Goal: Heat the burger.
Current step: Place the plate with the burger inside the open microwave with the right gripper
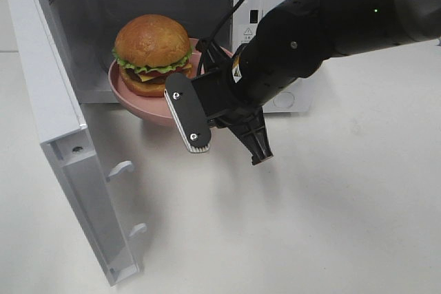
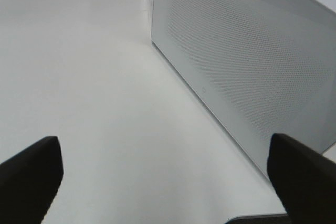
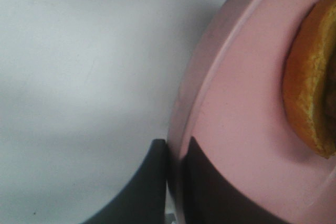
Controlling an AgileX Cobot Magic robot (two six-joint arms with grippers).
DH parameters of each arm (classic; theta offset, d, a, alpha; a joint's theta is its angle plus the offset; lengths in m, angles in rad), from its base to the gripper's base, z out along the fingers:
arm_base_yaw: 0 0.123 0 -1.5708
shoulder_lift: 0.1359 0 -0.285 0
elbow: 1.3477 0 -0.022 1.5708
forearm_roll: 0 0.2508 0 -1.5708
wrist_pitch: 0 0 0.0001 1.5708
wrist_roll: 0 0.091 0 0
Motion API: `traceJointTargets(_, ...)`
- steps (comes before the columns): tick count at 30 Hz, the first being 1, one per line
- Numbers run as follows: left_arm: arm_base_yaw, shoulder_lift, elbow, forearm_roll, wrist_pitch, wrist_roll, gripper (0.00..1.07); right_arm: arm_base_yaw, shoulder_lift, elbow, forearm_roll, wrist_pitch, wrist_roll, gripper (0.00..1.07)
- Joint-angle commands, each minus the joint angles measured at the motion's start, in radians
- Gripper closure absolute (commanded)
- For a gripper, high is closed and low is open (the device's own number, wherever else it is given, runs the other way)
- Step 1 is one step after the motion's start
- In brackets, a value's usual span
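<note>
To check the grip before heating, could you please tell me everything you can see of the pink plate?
The pink plate is round, shallow and smooth, with a raised rim. It is roughly level in the mouth of the open microwave, its front edge jutting out. The burger rests on it. The right tool is shut on its rim, one finger on each side. Whether its underside rests on anything cannot be told.
</note>
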Motion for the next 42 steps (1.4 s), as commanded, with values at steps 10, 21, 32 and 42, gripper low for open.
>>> traceJointTargets(10, -0.001, -0.002, 0.004, -0.003, -0.012, 0.004, 0.08, 0.001, 0.100, -0.178, -0.044, 0.011, 0.085, 1.07)
traceJointTargets(21, -0.001, -0.002, 0.004, -0.003, -0.012, 0.004, 0.08, 0.001, 0.170, -0.288, -0.068, 0.062, 0.111, 1.07)
traceJointTargets(32, -0.001, -0.002, 0.004, -0.003, -0.012, 0.004, 0.08, 0.001, 0.253, -0.432, -0.091, 0.127, 0.136, 1.07)
traceJointTargets(42, -0.001, -0.002, 0.004, -0.002, -0.012, 0.004, 0.08, 0.001, 0.341, -0.568, -0.122, 0.158, 0.204, 1.07)
